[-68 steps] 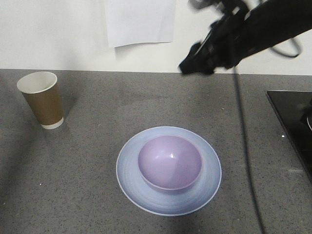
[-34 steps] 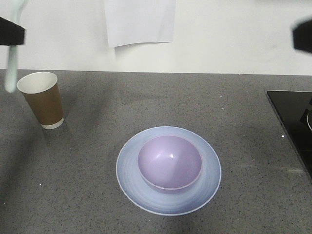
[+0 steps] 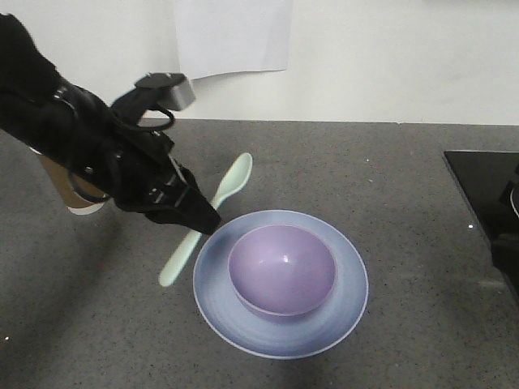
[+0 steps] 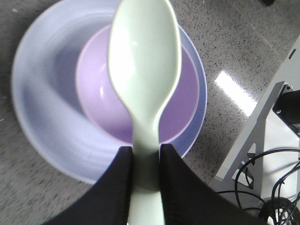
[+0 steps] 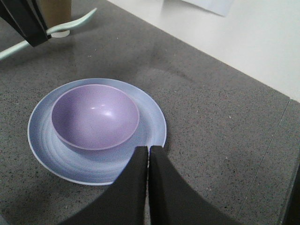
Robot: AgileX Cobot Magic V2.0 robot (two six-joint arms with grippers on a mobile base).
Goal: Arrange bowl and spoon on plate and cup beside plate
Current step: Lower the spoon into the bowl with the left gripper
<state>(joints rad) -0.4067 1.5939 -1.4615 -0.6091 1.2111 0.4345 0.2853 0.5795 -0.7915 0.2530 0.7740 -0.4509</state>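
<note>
The bowl (image 3: 282, 269) sits on the plate (image 3: 212, 275), near its middle, and the plate lies on the countertop (image 3: 389, 203). The spoon (image 3: 233, 185) is clamped in the left gripper (image 3: 204, 225) just off the plate's left rim, slanted, with one end toward the plate's front left and the other toward its back. The cup (image 3: 62, 183) stands on the countertop well to the plate's left and behind it, partly hidden by the left arm (image 3: 89, 146).

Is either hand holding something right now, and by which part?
The left hand grips the spoon partway along its handle, with the scoop end sticking out ahead. The right hand is shut and empty.
</note>
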